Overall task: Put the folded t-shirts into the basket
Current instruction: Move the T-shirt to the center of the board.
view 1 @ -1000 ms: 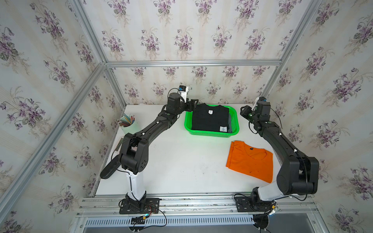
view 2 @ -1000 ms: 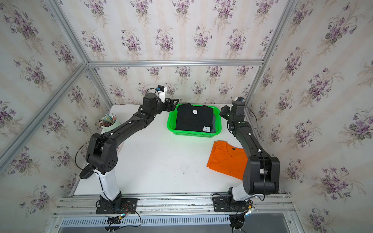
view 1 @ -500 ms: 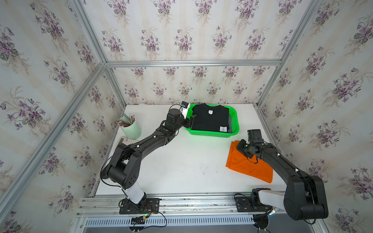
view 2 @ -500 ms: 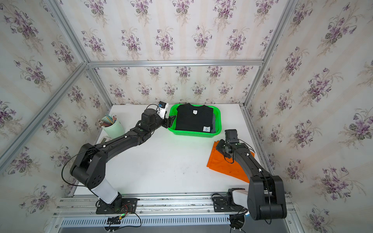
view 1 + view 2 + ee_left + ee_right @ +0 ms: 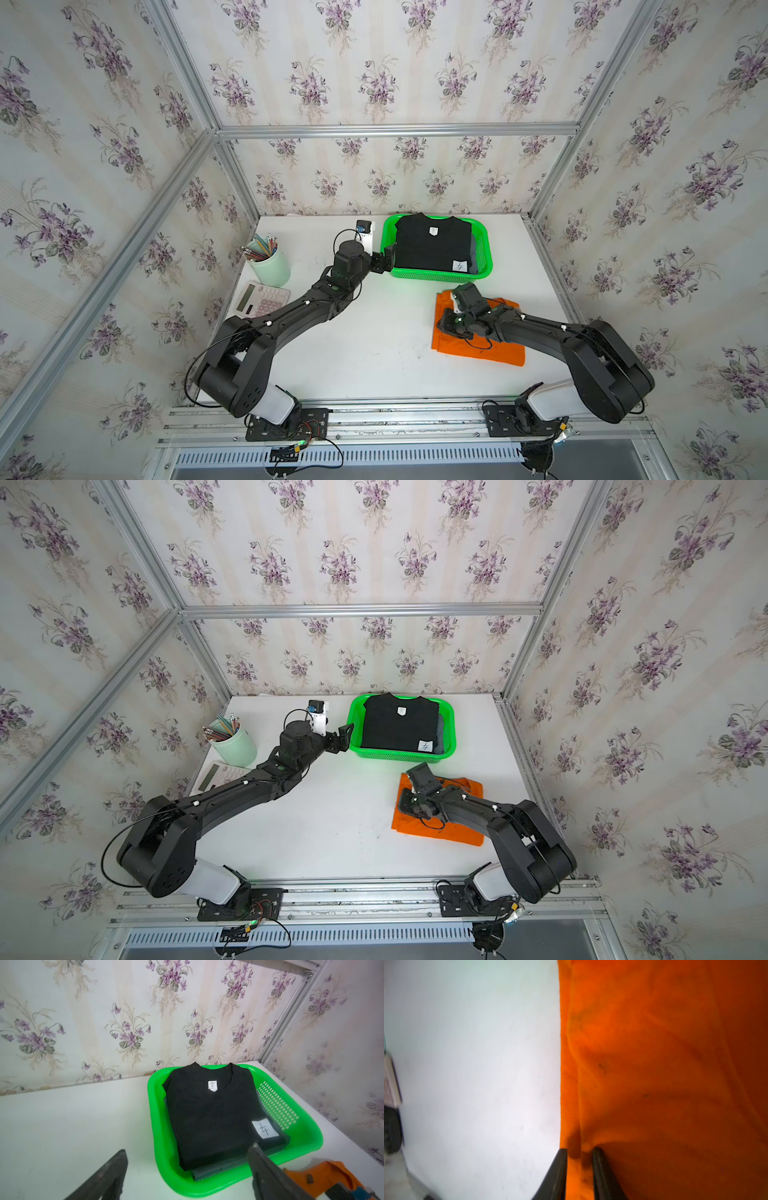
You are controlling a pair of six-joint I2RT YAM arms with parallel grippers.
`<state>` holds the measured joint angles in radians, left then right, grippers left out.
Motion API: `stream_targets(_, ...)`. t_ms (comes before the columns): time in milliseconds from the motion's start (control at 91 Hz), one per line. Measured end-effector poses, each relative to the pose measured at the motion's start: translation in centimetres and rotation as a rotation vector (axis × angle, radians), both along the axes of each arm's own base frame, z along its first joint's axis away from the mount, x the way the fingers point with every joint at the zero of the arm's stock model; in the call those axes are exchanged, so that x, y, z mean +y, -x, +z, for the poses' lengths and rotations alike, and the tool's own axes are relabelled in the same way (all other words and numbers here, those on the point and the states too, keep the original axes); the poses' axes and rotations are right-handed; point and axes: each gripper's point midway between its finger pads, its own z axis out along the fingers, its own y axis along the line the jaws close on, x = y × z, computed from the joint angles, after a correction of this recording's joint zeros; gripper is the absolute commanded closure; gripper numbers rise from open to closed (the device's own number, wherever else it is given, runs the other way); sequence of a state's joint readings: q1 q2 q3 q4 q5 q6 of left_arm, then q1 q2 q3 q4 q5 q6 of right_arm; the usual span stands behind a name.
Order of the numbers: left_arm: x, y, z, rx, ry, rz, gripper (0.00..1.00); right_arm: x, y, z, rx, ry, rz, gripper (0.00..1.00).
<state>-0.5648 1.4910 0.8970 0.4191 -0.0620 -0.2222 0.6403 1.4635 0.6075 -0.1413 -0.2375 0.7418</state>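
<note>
Right pincer (image 5: pixel 580 1150) now down pressing on orange tee (image 5: pixel 478 353), white tabletop (image 5: pixel 386 340), floral walls (image 5: pixel 395 62)

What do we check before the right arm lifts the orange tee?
1. Right fingers pinching the orange tee at its edge: not yet, they are still apart.
2. All folded layers caught: cannot tell.
3. Room in basket on top of black tee: ok.
4. Left fingers open and empty: ok.
5. Left fingers out of the drop path: not ok, they are close beside the basket's rim.
</note>
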Motion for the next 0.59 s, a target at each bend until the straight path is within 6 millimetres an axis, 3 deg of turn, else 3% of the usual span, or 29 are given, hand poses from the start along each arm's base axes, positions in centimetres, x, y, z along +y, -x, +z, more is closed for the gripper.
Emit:
stream_targets(176, 2.5, 4.1, -1.9, 0.124, 0.048, 0.030, 0.18, 5.5, 6.0, 0.8, 0.111, -0.142, 0.237, 0.62)
stream_targets(275, 3.1, 7.4, -5.0, 0.254, 0.076, -0.001, 0.19, 7.0, 7.4, 1.5, 0.176, -0.209, 0.306, 0.61)
stream_targets(396, 3.1, 11.6, -9.1, 0.447, 0.091, -0.077, 0.20, 9.1, 6.8, 4.3, 0.138, -0.278, 0.385, 0.59)
stream_targets(593, -0.2, 14.5, -10.1, 0.620, 0.074, -0.308, 0.18, 11.4, 3.2, 10.9, -0.069, -0.268, 0.493, 0.53)
